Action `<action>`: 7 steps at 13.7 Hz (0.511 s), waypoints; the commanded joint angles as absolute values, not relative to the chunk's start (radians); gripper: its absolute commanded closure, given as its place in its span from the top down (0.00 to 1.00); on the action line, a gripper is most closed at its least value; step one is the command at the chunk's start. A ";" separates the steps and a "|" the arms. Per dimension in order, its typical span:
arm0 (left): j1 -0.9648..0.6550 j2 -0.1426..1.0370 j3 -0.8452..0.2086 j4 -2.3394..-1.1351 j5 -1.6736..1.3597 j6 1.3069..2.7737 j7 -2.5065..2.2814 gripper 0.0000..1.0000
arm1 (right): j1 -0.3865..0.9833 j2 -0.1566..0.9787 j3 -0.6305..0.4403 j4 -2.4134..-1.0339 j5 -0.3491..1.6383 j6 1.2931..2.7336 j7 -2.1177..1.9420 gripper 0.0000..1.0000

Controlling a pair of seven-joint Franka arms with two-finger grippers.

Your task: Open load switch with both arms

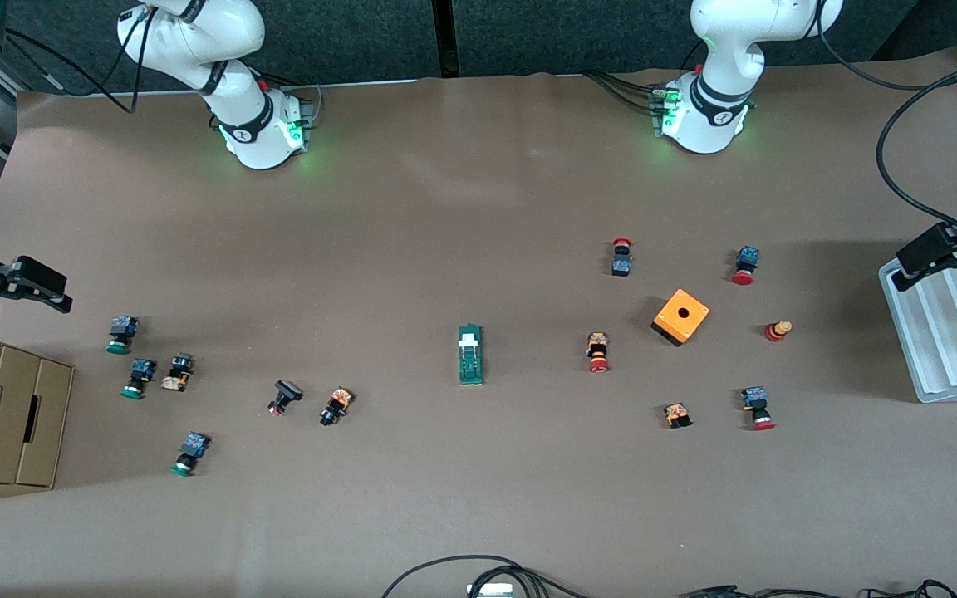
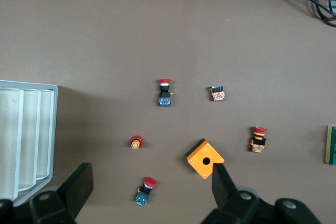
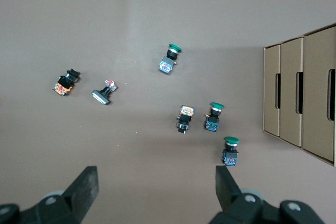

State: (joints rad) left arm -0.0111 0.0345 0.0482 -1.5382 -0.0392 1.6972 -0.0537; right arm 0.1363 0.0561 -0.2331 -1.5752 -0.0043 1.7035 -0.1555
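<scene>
At either end of the worktop [image 1: 445,208] both arms waited, left gripper [image 2: 149,190] and right gripper [image 3: 156,187] raised with jaws spread wide, holding nothing. Midway between them lay the load switch [image 1: 470,355], dark green, its white handle seemingly pointing toward the bases.

Both arms [image 1: 719,75] are glossy white with black joint bands, and their round bases [image 1: 267,137] glow green with black cables plugged in beside small red fittings. The matte black fingers [image 2: 79,187] are flat, angular wedges on grey-screwed mounts
</scene>
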 commanded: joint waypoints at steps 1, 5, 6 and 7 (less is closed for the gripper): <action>-0.005 0.034 0.041 -1.528 -0.034 1.664 -0.048 1.00 | 0.137 0.055 -0.236 -1.583 0.020 1.723 -0.161 0.99; -0.006 0.044 0.040 -1.529 -0.026 1.658 -0.055 1.00 | 0.137 0.055 -0.238 -1.583 0.020 1.723 -0.161 0.99; -0.008 0.044 0.038 -1.528 -0.029 1.658 -0.060 1.00 | 0.137 0.055 -0.238 -1.583 0.020 1.723 -0.161 0.99; -0.008 0.044 0.038 -1.528 -0.031 1.658 -0.057 1.00 | 0.137 0.055 -0.236 -1.583 0.020 1.724 -0.161 0.99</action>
